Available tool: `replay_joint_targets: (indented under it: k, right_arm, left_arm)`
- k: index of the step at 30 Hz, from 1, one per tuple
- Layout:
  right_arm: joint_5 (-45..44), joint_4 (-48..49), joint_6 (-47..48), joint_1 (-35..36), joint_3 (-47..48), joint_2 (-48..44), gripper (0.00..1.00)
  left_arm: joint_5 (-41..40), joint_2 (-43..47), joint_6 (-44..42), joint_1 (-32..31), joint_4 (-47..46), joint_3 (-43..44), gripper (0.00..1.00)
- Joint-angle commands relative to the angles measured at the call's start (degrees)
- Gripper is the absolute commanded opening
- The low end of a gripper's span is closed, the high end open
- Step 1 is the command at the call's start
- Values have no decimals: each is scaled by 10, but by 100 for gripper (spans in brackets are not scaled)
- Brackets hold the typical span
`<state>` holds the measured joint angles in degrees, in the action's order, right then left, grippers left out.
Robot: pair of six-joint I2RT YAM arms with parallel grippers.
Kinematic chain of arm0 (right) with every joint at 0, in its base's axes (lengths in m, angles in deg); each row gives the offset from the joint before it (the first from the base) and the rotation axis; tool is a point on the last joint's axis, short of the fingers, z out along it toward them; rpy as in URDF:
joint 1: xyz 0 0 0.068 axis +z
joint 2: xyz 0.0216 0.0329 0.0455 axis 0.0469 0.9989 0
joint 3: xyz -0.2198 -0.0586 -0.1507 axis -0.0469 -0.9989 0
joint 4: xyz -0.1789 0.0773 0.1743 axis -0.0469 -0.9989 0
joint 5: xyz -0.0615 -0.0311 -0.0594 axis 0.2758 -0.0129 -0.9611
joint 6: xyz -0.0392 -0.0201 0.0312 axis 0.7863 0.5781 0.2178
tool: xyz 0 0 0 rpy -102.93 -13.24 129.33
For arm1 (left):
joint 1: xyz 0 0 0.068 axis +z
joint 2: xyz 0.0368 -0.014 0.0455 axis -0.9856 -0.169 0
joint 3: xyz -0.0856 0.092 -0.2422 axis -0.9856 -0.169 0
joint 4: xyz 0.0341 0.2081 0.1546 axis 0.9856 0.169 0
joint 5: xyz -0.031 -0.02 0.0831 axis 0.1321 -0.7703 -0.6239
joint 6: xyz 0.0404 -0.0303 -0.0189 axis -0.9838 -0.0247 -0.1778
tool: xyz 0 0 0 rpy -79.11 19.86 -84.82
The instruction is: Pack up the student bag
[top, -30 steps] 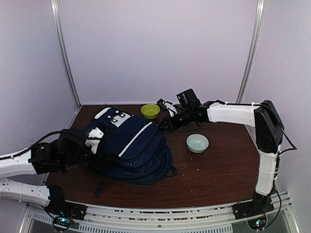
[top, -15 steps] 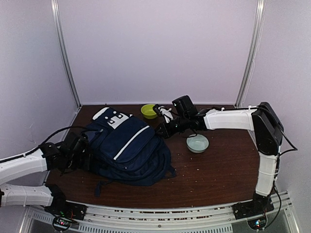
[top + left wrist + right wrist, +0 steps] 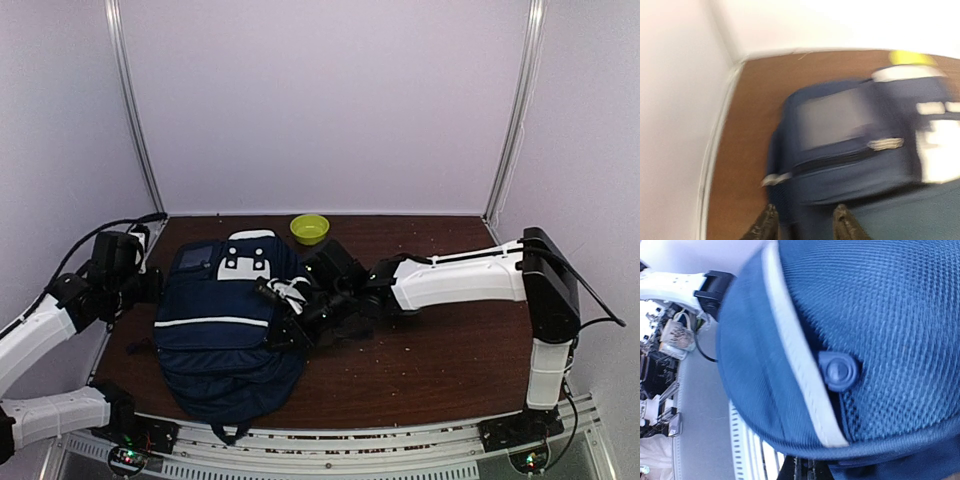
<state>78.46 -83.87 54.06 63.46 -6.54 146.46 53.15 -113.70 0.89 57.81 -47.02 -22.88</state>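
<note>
The student bag (image 3: 220,330), navy with a white stripe, lies flat on the table left of centre, its white patch end toward the back. My left gripper (image 3: 150,285) sits at the bag's left edge. In the left wrist view its fingers stand apart and open (image 3: 805,222), with the blurred bag (image 3: 855,165) just beyond them. My right gripper (image 3: 287,308) reaches onto the bag's right side. The right wrist view is filled by the bag's mesh and white trim (image 3: 880,305). The shut right gripper (image 3: 810,472) barely shows under the bag's edge; whether it pinches fabric is hidden.
A green bowl (image 3: 309,228) stands at the back of the table behind the bag and shows as a yellow blur (image 3: 912,58) in the left wrist view. The right arm (image 3: 450,280) stretches low across the table's middle. A wall (image 3: 680,125) runs along the table's left edge.
The bag has swung round and slid left, now pointing straight back. The right arm came forward from the back onto the bag, covering a pale bowl. The left arm drew back.
</note>
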Motion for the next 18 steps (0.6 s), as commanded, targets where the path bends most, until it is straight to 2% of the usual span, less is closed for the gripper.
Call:
replay_joint_targets:
  k: [1,3,6,8,10,14,18]
  right_arm:
    - [46,39,-22,-21,29,1,0]
    - [49,53,-34,-36,15,-4,0]
    - [65,94,-62,-54,-14,-16,0]
    - [75,113,-80,-63,-26,-18,0]
    - [79,130,-95,-69,-38,-19,0]
    - [85,156,-113,-74,-54,-19,0]
    - [86,166,-120,-77,-61,-19,0]
  left_arm:
    - [95,49,-135,-142,-87,50,37]
    - [111,66,-193,-222,-110,42,36]
    - [146,52,-266,-308,-105,36,39]
    - [146,22,-315,-357,-80,36,44]
    - [146,-10,-349,-410,-61,36,52]
    - [149,-63,-380,-440,-53,33,65]
    - [65,-100,-380,-441,-32,49,71]
